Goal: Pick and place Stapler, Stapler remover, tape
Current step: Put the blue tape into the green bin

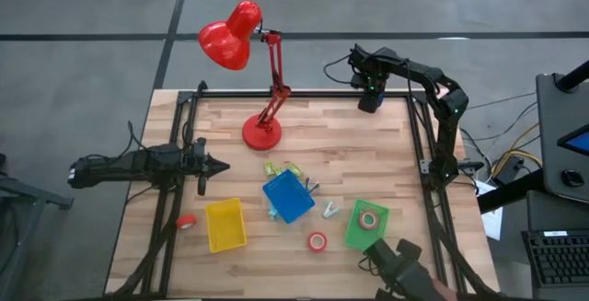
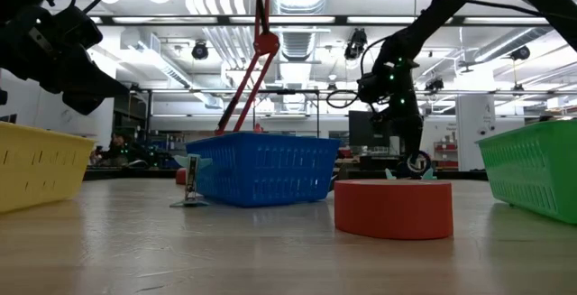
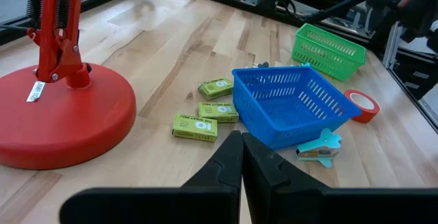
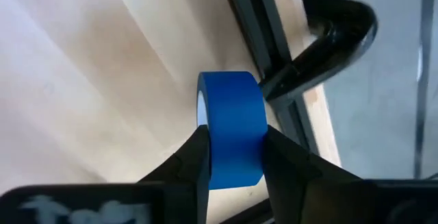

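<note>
A blue tape roll (image 4: 231, 128) stood on edge between the right gripper's (image 4: 233, 157) jaws, clamped on both flat sides, at the worktop's (image 1: 331, 140) far right corner beside the frame. The green tray (image 1: 357, 232), already holding a red-rimmed roll (image 1: 369, 219), looked the likely destination; lifting clear of the frame before swinging over would serve best. The left gripper (image 3: 241, 157) waited at the left edge, jaws closed and empty.

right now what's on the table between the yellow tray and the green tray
In the high view, a red-rimmed tape roll lies on bare wood between the yellow plastic tray and the green plastic tray; the blue plastic tray sits just behind that line.
</note>
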{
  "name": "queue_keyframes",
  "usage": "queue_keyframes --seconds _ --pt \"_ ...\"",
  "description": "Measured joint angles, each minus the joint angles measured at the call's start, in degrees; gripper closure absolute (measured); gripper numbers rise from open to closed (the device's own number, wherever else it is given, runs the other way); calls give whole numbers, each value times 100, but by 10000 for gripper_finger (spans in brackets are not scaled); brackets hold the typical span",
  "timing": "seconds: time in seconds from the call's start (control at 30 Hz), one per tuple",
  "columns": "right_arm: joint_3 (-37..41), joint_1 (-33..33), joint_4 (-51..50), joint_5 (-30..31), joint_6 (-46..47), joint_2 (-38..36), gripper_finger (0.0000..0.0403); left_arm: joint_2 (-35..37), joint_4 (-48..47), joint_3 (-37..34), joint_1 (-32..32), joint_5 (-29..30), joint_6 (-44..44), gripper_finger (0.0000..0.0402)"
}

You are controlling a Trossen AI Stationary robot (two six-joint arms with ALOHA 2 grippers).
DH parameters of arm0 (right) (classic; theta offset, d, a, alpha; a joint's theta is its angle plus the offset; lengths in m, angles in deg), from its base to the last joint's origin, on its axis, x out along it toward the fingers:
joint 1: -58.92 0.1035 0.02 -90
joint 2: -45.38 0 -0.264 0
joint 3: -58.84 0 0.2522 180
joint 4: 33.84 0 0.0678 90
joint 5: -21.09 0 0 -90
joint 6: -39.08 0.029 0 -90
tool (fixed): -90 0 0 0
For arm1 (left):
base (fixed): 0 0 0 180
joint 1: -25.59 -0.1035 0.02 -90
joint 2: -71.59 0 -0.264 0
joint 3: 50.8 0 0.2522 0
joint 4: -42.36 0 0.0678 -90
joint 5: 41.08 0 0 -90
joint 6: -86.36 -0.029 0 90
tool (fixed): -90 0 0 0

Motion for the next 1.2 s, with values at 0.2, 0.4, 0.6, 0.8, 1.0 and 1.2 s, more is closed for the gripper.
queue_keyframes --seconds 0.2,0.4,0.6,0.8,1.0,1.2 --pt "-2 0 -163 -437 456 -340 294 0 0 0 0 0 -1 394" --pt "-2 49 -305 -967 1239 -777 299 0 0 0 1 0 -2 394" --pt "2 295 -624 -1173 1681 -1159 298 0 0 0 1 0 -2 394" --pt "22 683 -798 -1348 1951 -1548 297 0 0 0 1 0 0 394" --pt "22 1146 -974 -1483 2381 -1981 297 0 0 0 1 0 -1 394" --pt "68 1747 -1059 -1555 2949 -2425 296 0 0 0 0 0 -2 394"
